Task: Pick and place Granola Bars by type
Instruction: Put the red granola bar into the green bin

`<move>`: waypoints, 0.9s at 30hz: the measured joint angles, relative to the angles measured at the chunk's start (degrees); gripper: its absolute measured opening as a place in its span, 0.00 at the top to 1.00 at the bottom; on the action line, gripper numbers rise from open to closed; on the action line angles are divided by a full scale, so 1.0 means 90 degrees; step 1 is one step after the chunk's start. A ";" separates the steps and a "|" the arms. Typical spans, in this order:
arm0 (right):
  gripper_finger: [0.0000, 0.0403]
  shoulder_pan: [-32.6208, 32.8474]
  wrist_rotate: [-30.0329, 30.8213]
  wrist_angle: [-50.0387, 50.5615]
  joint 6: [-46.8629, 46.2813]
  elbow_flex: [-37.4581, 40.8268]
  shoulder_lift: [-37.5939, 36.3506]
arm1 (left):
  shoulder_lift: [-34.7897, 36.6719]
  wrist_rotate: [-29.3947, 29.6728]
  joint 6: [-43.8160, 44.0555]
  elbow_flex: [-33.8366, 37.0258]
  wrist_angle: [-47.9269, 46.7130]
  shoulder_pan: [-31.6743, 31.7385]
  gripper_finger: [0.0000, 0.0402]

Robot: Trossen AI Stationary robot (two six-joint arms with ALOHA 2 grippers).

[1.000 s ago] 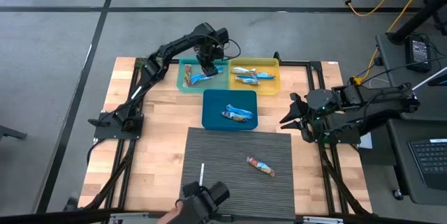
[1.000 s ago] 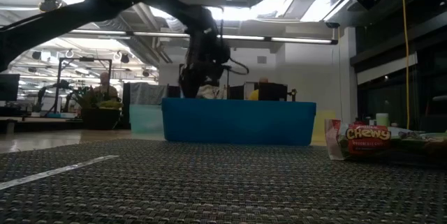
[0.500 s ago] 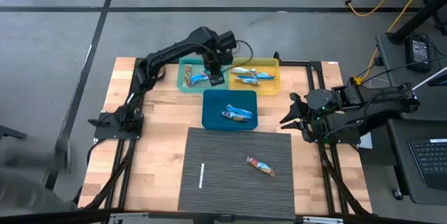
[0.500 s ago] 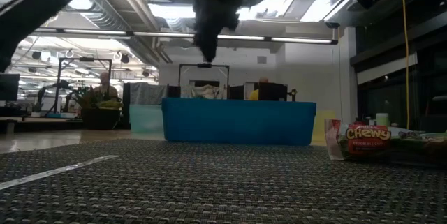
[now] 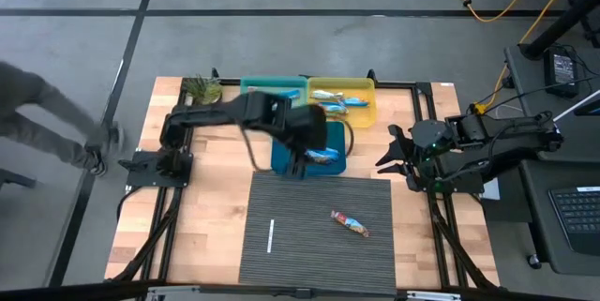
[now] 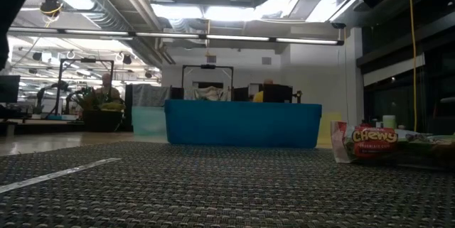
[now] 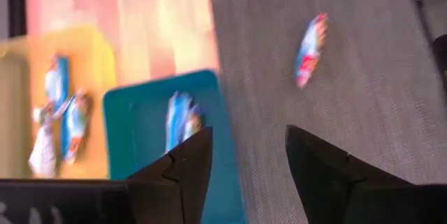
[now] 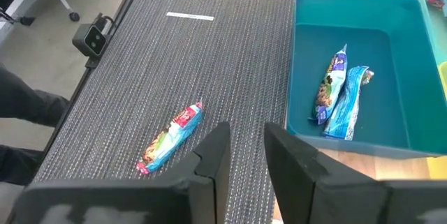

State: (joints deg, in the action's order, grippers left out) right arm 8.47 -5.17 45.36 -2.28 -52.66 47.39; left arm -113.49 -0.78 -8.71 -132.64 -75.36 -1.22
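Observation:
One multicoloured granola bar [image 5: 349,223] lies flat on the grey mat; it also shows in the right wrist view [image 8: 171,138] and the low view [image 6: 377,141]. Two bars [image 8: 339,91] lie in the blue tray [image 5: 333,130]. Several blue bars [image 5: 337,101] lie in the yellow tray [image 5: 361,113]. The arm hides most of the teal tray [image 5: 272,83]. My left gripper [image 5: 298,168] [image 7: 248,137] hangs open and empty above the blue tray's near edge. My right gripper [image 5: 382,151] [image 8: 246,130] waits open at the table's right side.
A thin white stick [image 5: 270,235] lies on the mat's near left part. A small plant [image 5: 200,87] stands at the far left corner. A person [image 5: 47,113] stands beside the table's left edge. Bare mat lies around the loose bar.
My left gripper has risen out of the teal tray at the far edge. It has swung toward the near edge and now hangs over the blue tray's near rim, out of the low view. The bars have not moved. A person has come up at the table's left.

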 joint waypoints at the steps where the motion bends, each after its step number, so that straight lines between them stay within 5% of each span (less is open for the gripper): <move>1: 0.77 0.0000 0.0000 0.0000 0.0013 0.0000 0.0000 | 0.0018 0.0023 0.0074 0.0000 0.0081 -0.0147 0.57; 12: 0.77 0.0000 -0.0002 -0.0005 0.0134 0.0000 -0.0001 | -0.0045 -0.0009 0.0704 0.0005 0.1028 -0.1355 0.59; 27: 0.77 0.0002 -0.0056 -0.0018 0.0086 0.0000 0.0000 | -0.0663 0.0091 0.1674 -0.0006 0.2171 -0.1728 0.59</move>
State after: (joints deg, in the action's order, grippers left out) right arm 8.49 -5.67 45.20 -1.50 -52.66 47.39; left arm -119.46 0.04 6.35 -132.69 -55.82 -16.77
